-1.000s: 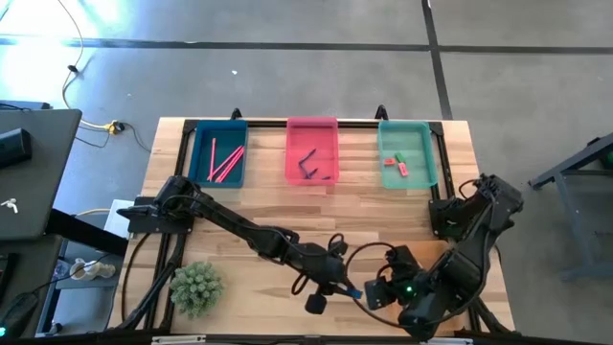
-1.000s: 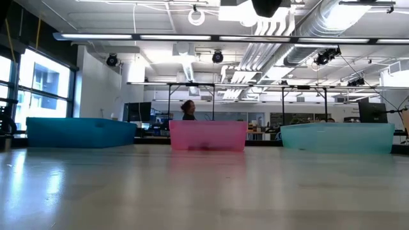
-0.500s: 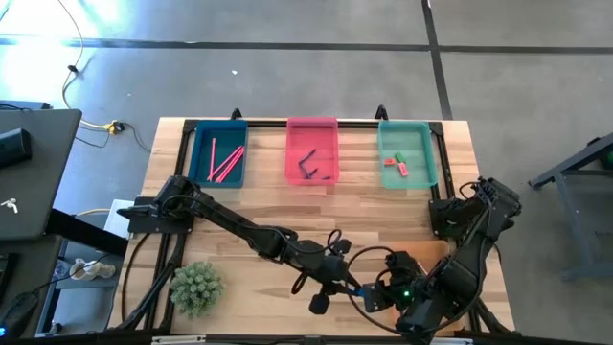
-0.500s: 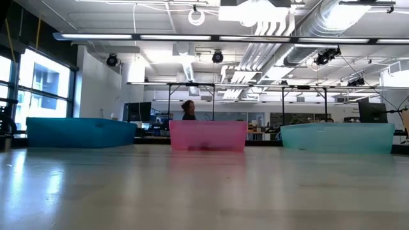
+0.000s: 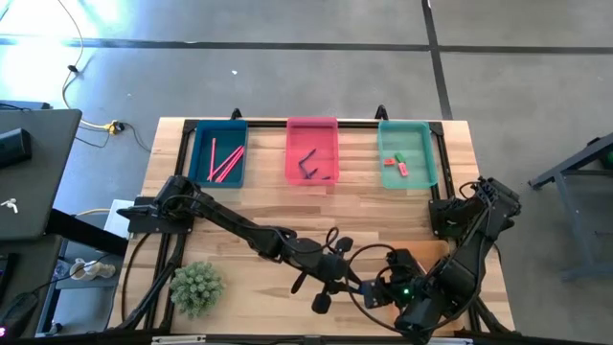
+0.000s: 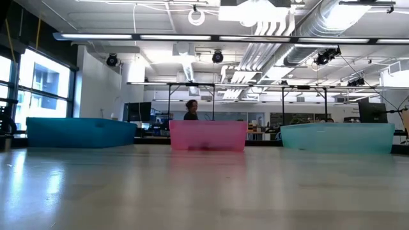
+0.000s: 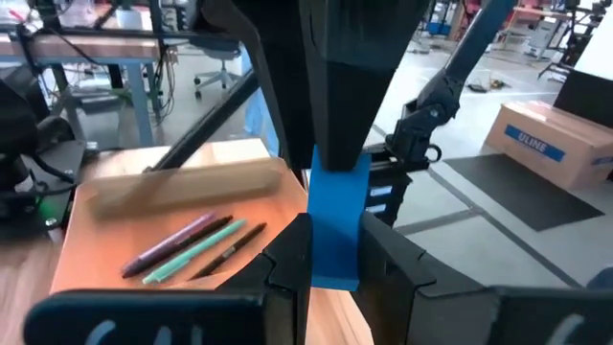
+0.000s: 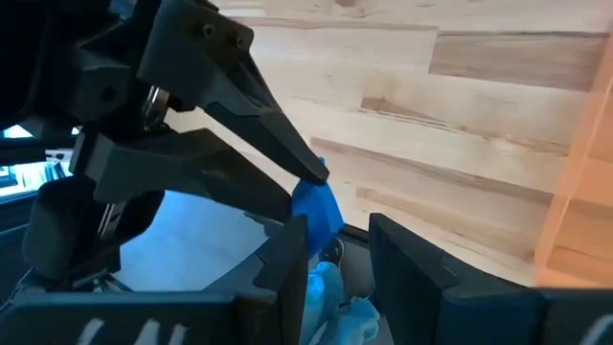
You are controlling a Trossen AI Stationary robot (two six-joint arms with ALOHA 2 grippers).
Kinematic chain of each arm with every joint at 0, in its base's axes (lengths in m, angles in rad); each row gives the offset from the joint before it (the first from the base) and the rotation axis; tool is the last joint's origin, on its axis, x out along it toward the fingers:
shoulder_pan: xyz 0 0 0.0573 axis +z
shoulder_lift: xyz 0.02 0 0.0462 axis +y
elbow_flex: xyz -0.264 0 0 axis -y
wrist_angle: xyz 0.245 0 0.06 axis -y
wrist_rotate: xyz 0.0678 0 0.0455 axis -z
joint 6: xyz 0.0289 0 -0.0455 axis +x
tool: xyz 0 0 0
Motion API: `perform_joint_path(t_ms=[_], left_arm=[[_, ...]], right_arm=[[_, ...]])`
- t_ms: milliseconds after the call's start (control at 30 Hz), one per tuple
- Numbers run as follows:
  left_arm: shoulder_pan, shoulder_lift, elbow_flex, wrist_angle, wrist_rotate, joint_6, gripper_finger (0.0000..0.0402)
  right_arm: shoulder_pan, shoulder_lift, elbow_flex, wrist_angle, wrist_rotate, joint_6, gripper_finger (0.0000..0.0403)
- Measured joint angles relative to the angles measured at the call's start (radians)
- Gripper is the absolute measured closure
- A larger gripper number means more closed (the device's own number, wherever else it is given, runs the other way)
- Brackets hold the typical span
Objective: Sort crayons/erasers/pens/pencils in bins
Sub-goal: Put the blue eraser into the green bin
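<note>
A blue eraser [image 7: 337,206] hangs between my two grippers over the table's near edge, right of centre. My left gripper [image 5: 352,285] is shut on it, and my right gripper [image 5: 375,290] meets it from the other side. A dark blue bin [image 5: 218,158] with pink sticks, a pink bin [image 5: 312,151] with dark sticks and a teal bin [image 5: 407,153] with red and green erasers stand along the far edge. The orange bin [image 7: 115,240] holds four pens and lies just to the right of the eraser. The low view shows neither gripper. My left gripper pinches the eraser's lower part [image 7: 335,259] between its two fingers, which lie nearly level and point toward the table's right. The eraser stands upright and clear of the table. My right gripper comes down at a slant onto the eraser's upper end [image 8: 314,209], which sits between its fingers against one finger [image 8: 287,254]. Whether the other finger touches it I cannot tell.
A green spiky plant [image 5: 196,287] stands at the near left corner. The middle of the wooden table [image 5: 287,206] is bare. A laptop [image 5: 29,172] sits off the table's left side. A person [image 6: 190,110] shows in the room behind the pink bin.
My left gripper has tipped its fingers upward a little, and the blue eraser has tipped with it, still at the right gripper. The left gripper keeps its hold, and the right is still part open. The person in the background has stepped slightly to the right.
</note>
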Motion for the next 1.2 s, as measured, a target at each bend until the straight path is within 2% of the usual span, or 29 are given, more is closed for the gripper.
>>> perform_joint_path(t_ms=[333,433,700,933,1200], left_arm=[[0.000,0.000,0.000,0.048,-0.037,0.045,0.0344],[0.000,0.000,0.000,0.048,-0.040,0.058,0.0344],[0.001,0.001,0.000,0.047,-0.044,0.087,0.0344],[0.012,0.001,0.000,0.040,-0.042,0.087,0.0342],[0.031,-0.010,0.002,-0.039,-0.031,0.067,0.0286]], right_arm=[[-0.013,0.000,0.000,0.000,0.026,0.015,0.0300],[-0.013,0.000,0.000,0.000,0.027,0.015,0.0316],[-0.013,-0.002,0.000,0.001,0.030,0.015,0.0393],[-0.024,-0.002,0.000,-0.001,0.026,0.004,0.0391],[-0.040,-0.002,0.000,-0.019,0.025,-0.011,0.0398]])
